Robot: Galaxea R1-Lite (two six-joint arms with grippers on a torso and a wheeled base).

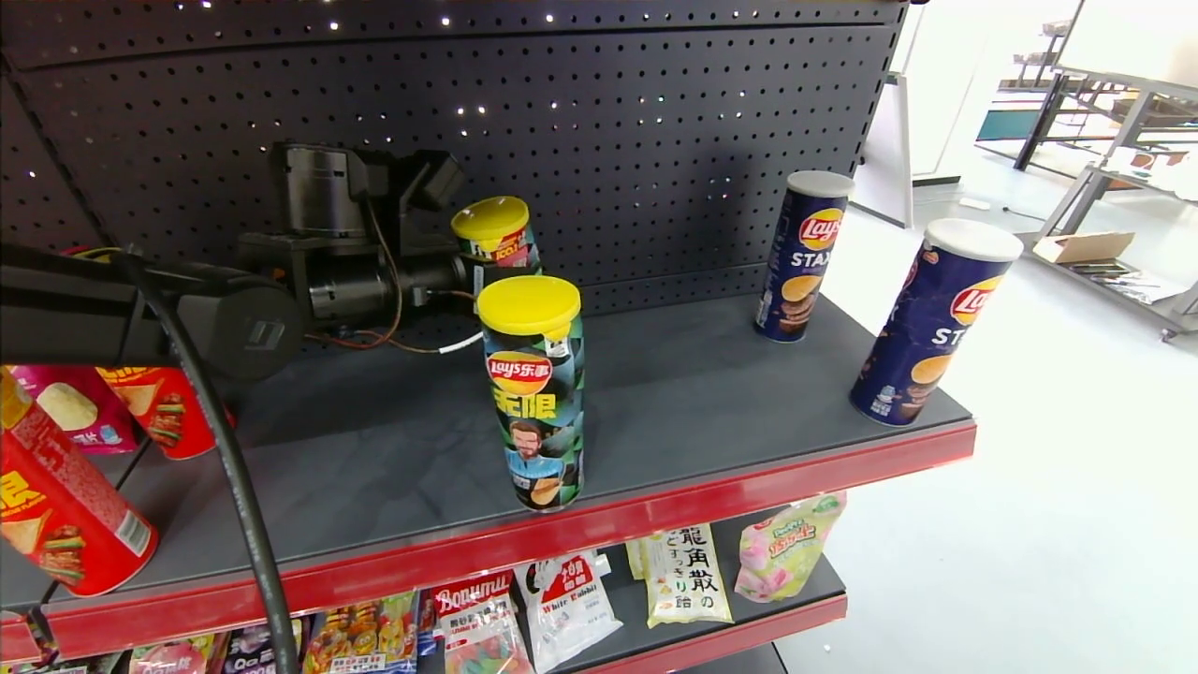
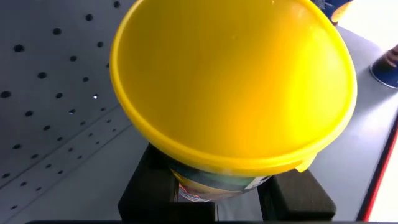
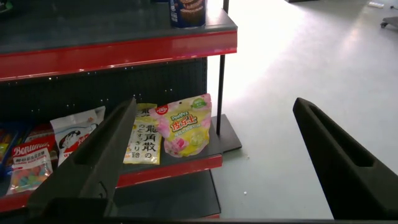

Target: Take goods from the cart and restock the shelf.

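**Left jaws clamped on yellow-lidded can at back of shelf, right jaws wide apart**

Left gripper (image 2: 217, 196) has its jaws closed on the body of a yellow-lidded can (image 1: 496, 232), gripping below the lid. In the left wrist view the lid sits right above the jaws, with a dark finger (image 2: 149, 193) on each side of the can. The held can is over the rear of the top shelf (image 1: 374, 449), close to the pegboard (image 1: 608, 122) behind the jaws. It leans a bit, and I can't tell if its base touches the shelf, because the front can hides it.

A second yellow-lidded can (image 1: 535, 393) stands upright just in front of the left jaws, near the red shelf edge. Two blue cans are well off to the jaws' right side: one (image 1: 803, 257) toward the back, one (image 1: 927, 323) at the front corner. Red cans (image 1: 51, 496) (image 1: 164, 407) are on the other side, back along the arm from the jaws.

Right gripper (image 3: 217, 162) is low down with its jaws spread wide and nothing between them; its fingers (image 3: 99, 155) frame the lower shelf. Beyond the open jaws are a green-pink snack bag (image 3: 183, 124), a yellow bag (image 3: 142, 140) beside it and a white bag (image 3: 74, 127) further along. The bottom of a blue can shows above them on the upper shelf
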